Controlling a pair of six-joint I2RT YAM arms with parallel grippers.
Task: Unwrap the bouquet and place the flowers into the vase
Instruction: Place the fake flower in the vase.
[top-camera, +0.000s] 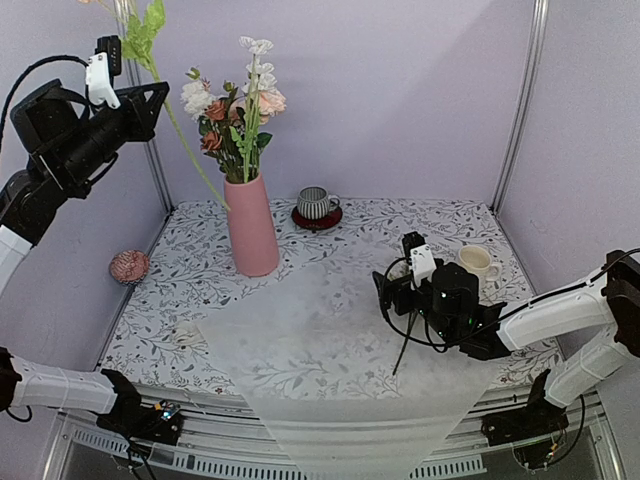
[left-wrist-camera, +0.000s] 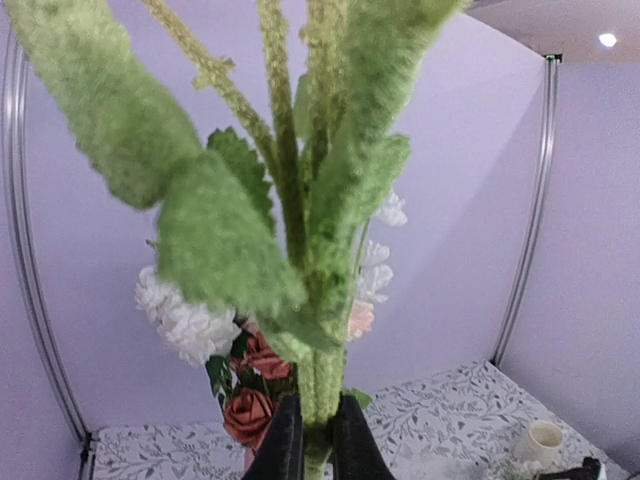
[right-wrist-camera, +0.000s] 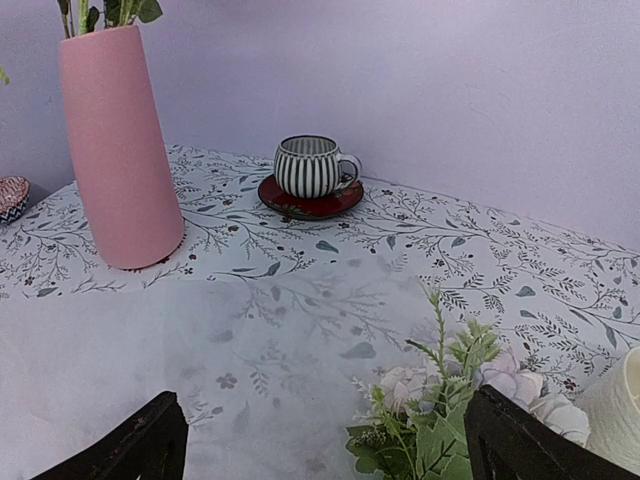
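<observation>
The left gripper (left-wrist-camera: 318, 440) is up high at 10 o'clock, above the counter (top-camera: 450, 225) with its leaf-print top. Its jaws are pressed tight on a long green flower stem (left-wrist-camera: 318, 385) with fuzzy leaves. The stem slants down toward 4 o'clock and ends right by the rim of the tall pink vase (top-camera: 252, 225). It is too hard to see if the tip is inside. The vase stands upright at 11 o'clock on the counter. A bunch of white, peach and red flowers (top-camera: 235, 110) stands in it.

The thin white wrapping paper (top-camera: 330, 340) lies flat and open in the middle of the counter and reaches the near edge at 6 o'clock. The right gripper (right-wrist-camera: 322, 420) is low at 4 o'clock, over the paper's right side. Its jaws are spread wide and hold nothing. Between them, closer to the right one, lies a sprig of pale purple blooms (right-wrist-camera: 440, 420) with green leaves.

A cream mug (top-camera: 478, 262) sits near that gripper at 3 o'clock. A grey striped mug (top-camera: 317, 203) sits on a dark red saucer (top-camera: 318, 222) at 12 o'clock. A small round pink thing (top-camera: 129, 266) lies at 9 o'clock.
</observation>
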